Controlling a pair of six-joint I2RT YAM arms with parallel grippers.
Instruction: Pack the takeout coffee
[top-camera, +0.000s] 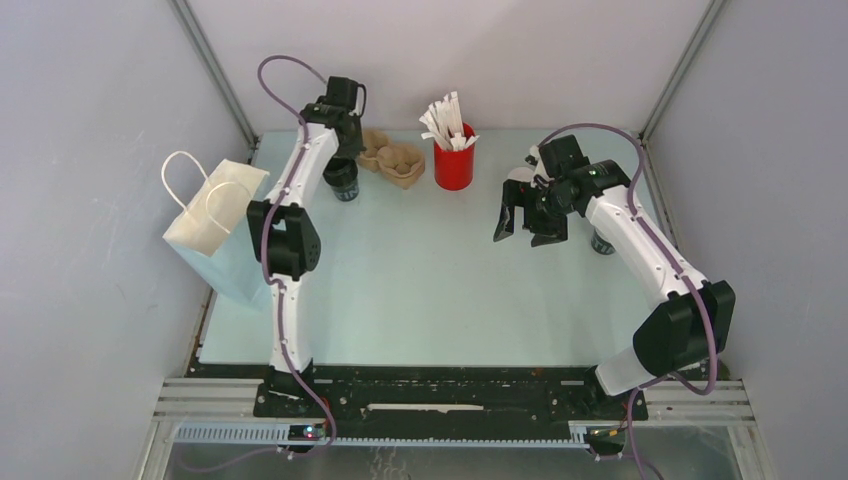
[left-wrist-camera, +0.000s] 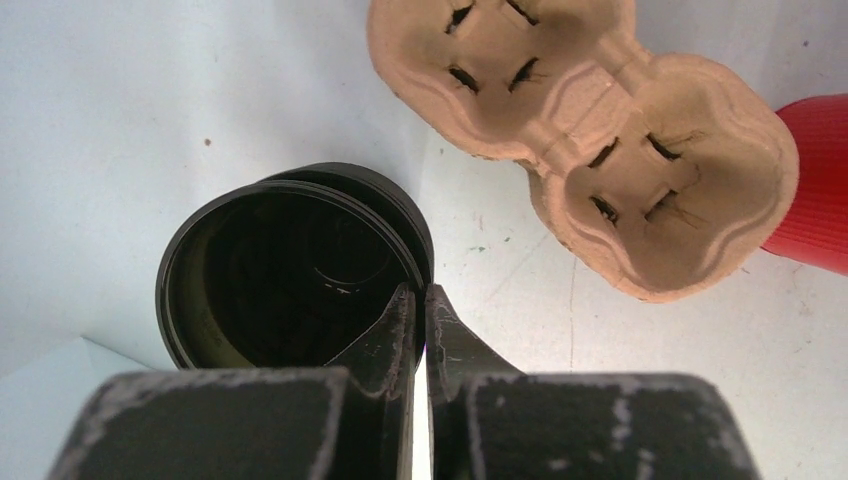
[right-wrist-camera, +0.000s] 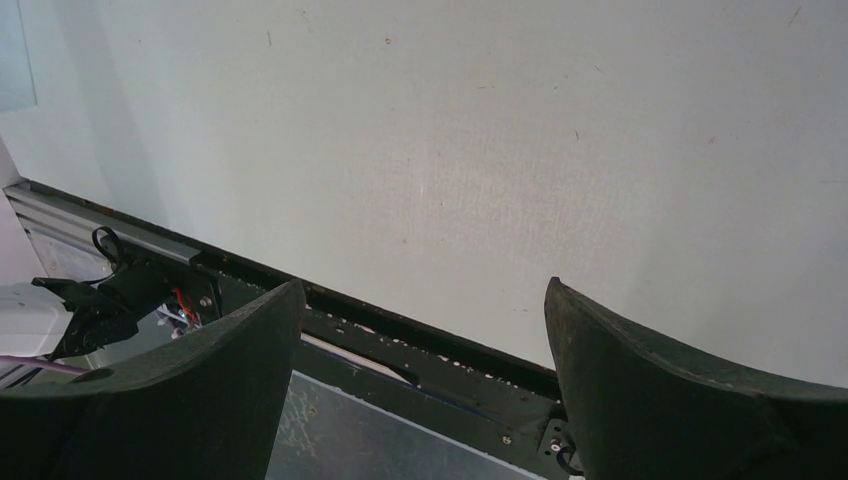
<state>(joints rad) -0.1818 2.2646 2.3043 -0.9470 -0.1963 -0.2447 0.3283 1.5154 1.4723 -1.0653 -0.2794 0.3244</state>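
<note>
At the far left of the pale table (top-camera: 420, 280), seen from above, the left gripper (top-camera: 343, 165) reaches down onto a lidless black cup (top-camera: 345, 183). Just right of that cup lies a brown moulded-pulp cup carrier (top-camera: 392, 157). Next to it on the right stands a red round holder (top-camera: 453, 168) filled with white flat sticks (top-camera: 447, 118). A white paper bag with cord handles (top-camera: 215, 225) stands at the table's left edge. Right of centre, the right gripper (top-camera: 523, 237) hangs above the table with its jaws spread wide and nothing between them. What appears to be the takeout coffee (top-camera: 602, 243) shows only as a small dark cup just left of the right forearm. Its top is hidden under the arm, so I cannot tell about the lid.

In the left wrist view, the two dark fingers (left-wrist-camera: 395, 330) are nearly together on the near rim of the lidless black cup, one inside and one outside. The pulp carrier lies beyond it on the right, with the red holder at the picture's right edge.

In the right wrist view, the fingers (right-wrist-camera: 230, 390) stand far apart over bare table, with the black rail (right-wrist-camera: 420, 340) of the near edge below them.
</note>
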